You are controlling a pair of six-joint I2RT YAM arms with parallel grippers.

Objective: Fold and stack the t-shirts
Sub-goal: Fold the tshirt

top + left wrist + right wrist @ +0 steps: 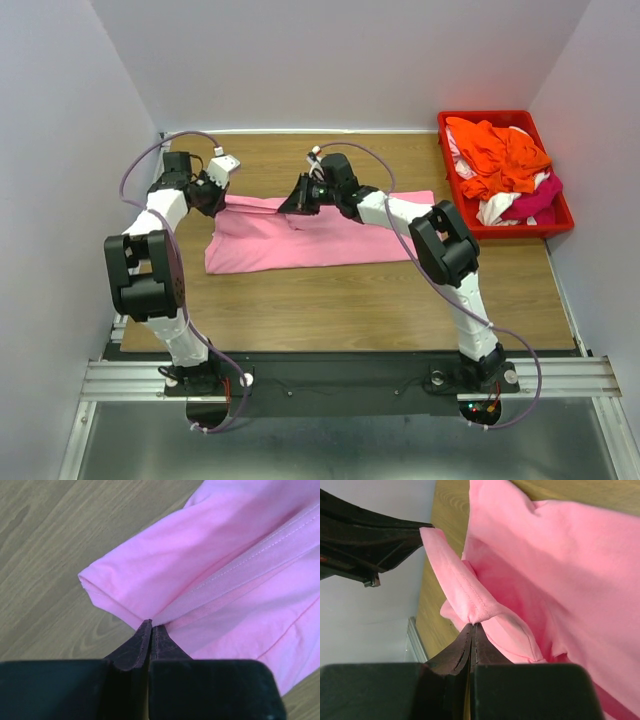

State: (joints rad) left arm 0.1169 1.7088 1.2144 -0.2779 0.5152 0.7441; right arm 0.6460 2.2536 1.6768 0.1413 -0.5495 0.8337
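**Left of the red bin (487, 114), both grippers clamp the light pink t-shirt (330, 240)**

Left of the red bin, on the wooden table (330, 300), the light pink t-shirt lies spread in a rough band. Its closer end sits near the bin's left wall and its other end is well apart from the bin. Most of the cloth rests flat on the wood.

The left gripper (151, 625) is at the shirt end farthest from the bin. Its jaws are pressed together with no gap to be seen. A fold of pink cloth, just beside a stitched hem, is caught at their tips.

The right gripper (472, 626) is closer to the bin, about a third of the way from the far end along the shirt's long edge that lines up with the bin's middle. Its jaws are likewise closed tight, nipping a stitched hem that rises from the tips in a small ridge clear of the table. In the right wrist view, the left gripper's dark fingers (375, 535) show beyond. A strip of pink cloth runs from one gripper to the other.

Inside the bin, loose shirts lie in an unfolded heap. The orange t-shirt (500, 155) is on top and fills most of the bin. The white t-shirt (495, 208) shows under it at the bin's front. The magenta t-shirt (538, 198) is bunched against the bin's right wall.
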